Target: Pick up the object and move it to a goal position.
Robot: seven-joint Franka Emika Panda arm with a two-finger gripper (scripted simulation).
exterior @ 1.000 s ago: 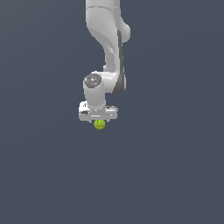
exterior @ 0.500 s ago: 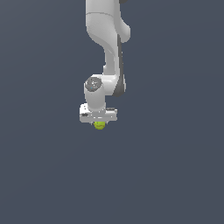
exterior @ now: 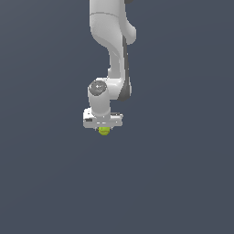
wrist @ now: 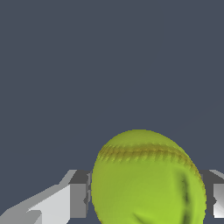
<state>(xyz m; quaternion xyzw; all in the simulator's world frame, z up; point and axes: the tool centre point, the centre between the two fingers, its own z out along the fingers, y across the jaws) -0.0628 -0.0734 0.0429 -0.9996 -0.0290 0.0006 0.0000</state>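
The yellow-green ball [exterior: 104,130] is pinched between the fingers of the gripper [exterior: 103,129], near frame centre; contact is apparently bilateral.

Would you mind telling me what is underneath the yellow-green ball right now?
Beneath the ball only plain dark grey ground shows; nothing visibly supports it. The fingers flank both its sides. Its top is hidden under the gripper.

plain dark slate-grey backdrop [exterior: 183,173], evenly lit

A plain dark grey-blue surface [exterior: 183,183] fills view.
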